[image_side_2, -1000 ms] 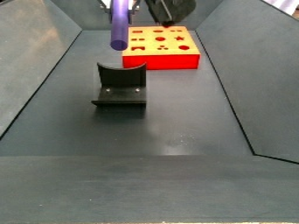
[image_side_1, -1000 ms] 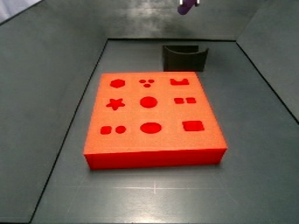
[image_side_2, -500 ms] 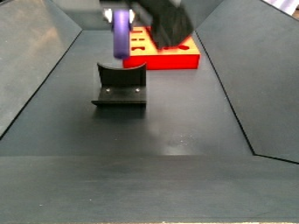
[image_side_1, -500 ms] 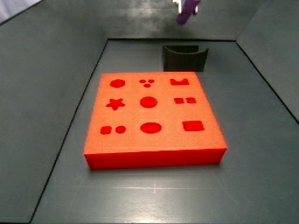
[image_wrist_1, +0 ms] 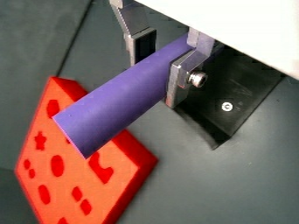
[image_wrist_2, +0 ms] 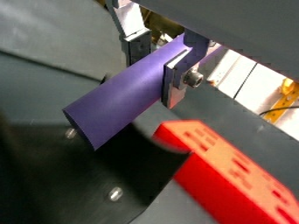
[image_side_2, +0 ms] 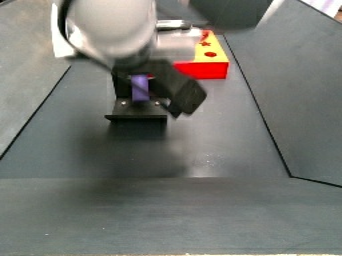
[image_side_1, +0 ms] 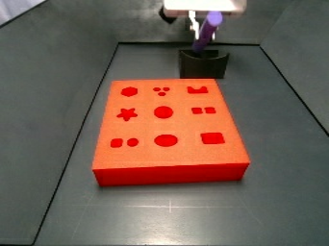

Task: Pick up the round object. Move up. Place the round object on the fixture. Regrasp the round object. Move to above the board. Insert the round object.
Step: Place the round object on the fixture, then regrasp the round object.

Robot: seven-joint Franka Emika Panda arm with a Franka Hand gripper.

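The round object, a smooth purple peg (image_wrist_1: pixel 121 96) (image_wrist_2: pixel 128 92), sits clamped between the silver fingers (image_wrist_1: pixel 177 77) of my gripper (image_wrist_1: pixel 158 63) (image_wrist_2: pixel 158 63), which is shut on it. In both side views the gripper (image_side_1: pixel 202 31) (image_side_2: pixel 138 88) hangs low over the dark fixture (image_side_1: pixel 203 64) (image_side_2: pixel 138 112), with the peg (image_side_1: pixel 202 38) (image_side_2: pixel 140 87) tilted and its lower end at the fixture's notch. Whether the peg touches the notch cannot be told. The red board (image_side_1: pixel 167 129) (image_side_2: pixel 202 60) with its shaped cut-outs lies beside the fixture, also seen in both wrist views (image_wrist_1: pixel 70 171) (image_wrist_2: pixel 233 179).
Sloping grey walls (image_side_1: pixel 52 115) (image_side_2: pixel 40 100) close in the dark floor (image_side_2: pixel 201 150) on both sides. The arm's bulky white and black body (image_side_2: pixel 114 25) fills the space above the fixture.
The gripper has come down with the peg, from high above the floor to just over the fixture. The board and fixture have stayed put.
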